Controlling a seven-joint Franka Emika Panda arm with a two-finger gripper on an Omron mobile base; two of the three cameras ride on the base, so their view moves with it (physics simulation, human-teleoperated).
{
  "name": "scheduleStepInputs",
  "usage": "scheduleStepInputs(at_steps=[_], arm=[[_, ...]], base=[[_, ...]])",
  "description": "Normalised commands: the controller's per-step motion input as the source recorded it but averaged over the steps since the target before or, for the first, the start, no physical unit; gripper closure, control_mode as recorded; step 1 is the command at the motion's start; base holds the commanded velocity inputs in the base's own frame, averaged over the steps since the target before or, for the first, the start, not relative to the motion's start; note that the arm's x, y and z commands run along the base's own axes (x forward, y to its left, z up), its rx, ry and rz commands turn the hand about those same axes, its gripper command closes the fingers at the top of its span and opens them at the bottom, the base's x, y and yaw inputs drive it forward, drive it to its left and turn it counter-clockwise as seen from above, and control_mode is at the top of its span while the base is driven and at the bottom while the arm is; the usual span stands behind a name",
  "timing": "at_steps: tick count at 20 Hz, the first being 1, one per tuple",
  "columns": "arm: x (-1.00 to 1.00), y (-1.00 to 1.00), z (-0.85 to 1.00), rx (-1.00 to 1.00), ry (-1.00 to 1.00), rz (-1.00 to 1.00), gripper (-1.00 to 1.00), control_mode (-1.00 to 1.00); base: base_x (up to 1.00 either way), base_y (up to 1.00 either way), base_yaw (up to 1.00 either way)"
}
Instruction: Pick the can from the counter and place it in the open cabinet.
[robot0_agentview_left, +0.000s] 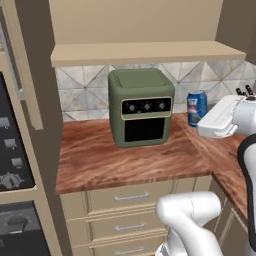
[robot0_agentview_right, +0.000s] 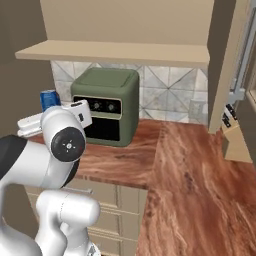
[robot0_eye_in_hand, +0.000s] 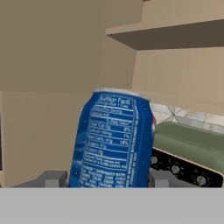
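- Setting: I have a simulated kitchen corner, tiled backsplash, the counter (robot0_agentview_left: 125, 160) in reddish-brown wood grain over beige drawers.
- Left base view: a green toaster oven (robot0_agentview_left: 141, 106) stands at centre on the counter. The can (robot0_agentview_left: 197, 108), blue with a silver top, sits at its 3 o'clock, upright. I cannot tell from here whether its base touches the wood. The white hand reaches in from the right edge, against the can's lower side.
- Left base view, container: the open cabinet (robot0_agentview_left: 145, 52) spans the top, at 12 o'clock from the oven. Its bottom board and tan interior hold nothing that I can see.
- Right base view: the can (robot0_agentview_right: 49, 98) shows at 9 o'clock of the oven (robot0_agentview_right: 106, 106), partly behind my arm. A knife block (robot0_agentview_right: 235, 140) stands well apart at the right.
- Hand view: the can (robot0_eye_in_hand: 114, 140) stands upright between the two finger tips of the gripper (robot0_eye_in_hand: 105, 179), one tip on each flank. The jaws stand partly closed and appear clamped on the can.
- Hand view, container: the cabinet's board (robot0_eye_in_hand: 175, 33) lies at 1 o'clock, above the can.
- Step, my judgement: grasp made, transfer to the cabinet pending.
- Next move calls for: raising the can above the board's front edge, then carrying it inward, keeping it upright and off the oven top.
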Motion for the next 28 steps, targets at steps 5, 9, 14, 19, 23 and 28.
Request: scheduleStepInputs(at_steps=[5,9,14,19,23,28], arm=[[0.0,0.0,0.0,0.0,0.0,0.0,1.0,1.0],[0.0,0.0,0.0,0.0,0.0,0.0,1.0,1.0],[0.0,-0.02,0.0,0.0,0.0,-0.01,1.0,-1.0],[0.0,0.01,0.0,0.0,0.0,-0.01,1.0,-1.0],[0.1,-0.05,0.13,-0.01,0.02,-0.19,1.0,-1.0],[0.14,-0.23,0.47,0.04,0.03,-0.25,1.0,-1.0]], base=[[0.03,-0.39,0.0],[0.29,-0.22,0.0],[0.02,-0.09,0.0],[0.0,0.0,0.0],[0.0,0.0,0.0],[0.0,0.0,0.0]])
